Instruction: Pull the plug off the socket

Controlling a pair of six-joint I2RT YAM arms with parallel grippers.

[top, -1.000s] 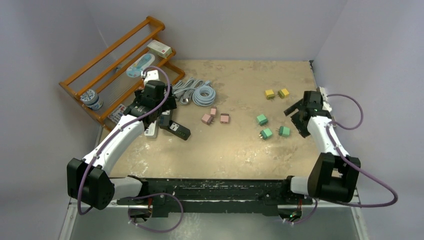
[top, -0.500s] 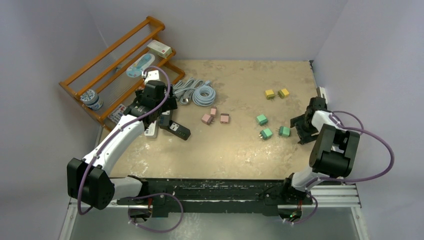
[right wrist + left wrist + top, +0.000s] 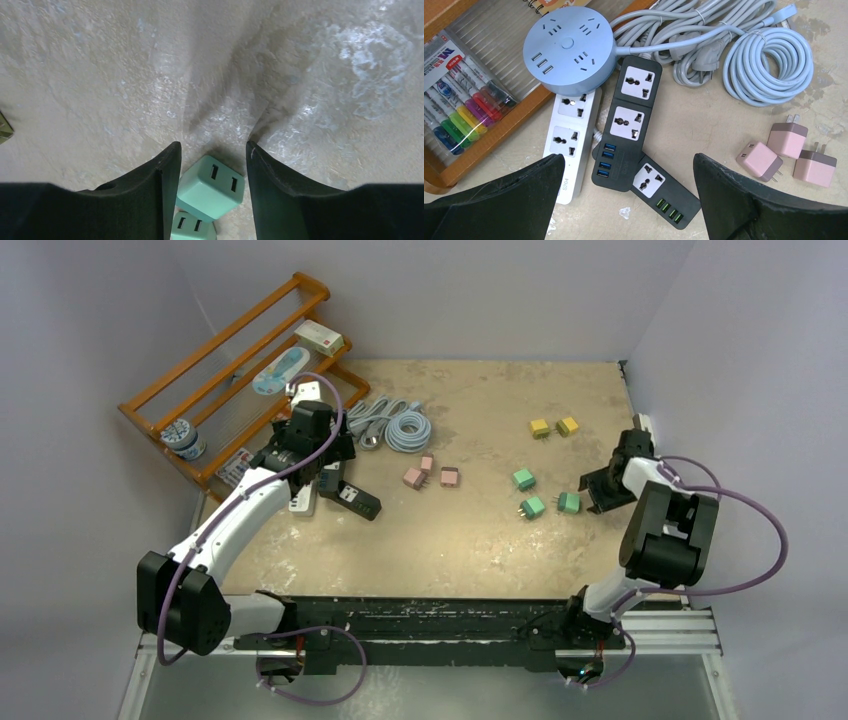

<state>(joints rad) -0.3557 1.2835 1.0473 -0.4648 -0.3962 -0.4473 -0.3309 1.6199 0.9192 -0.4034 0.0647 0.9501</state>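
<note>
Right gripper is hovering half-spread by the green plug — light, hard, slick, best pinched across flat sides — left gripper gaping empty.

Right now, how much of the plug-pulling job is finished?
Looks done: the white power strip, black power strips and round blue socket hub hold no plugs. In hand: nothing; the left gripper hangs open above them, the right gripper is open near a mint green plug cube. Left: nothing visibly plugged in.
</note>
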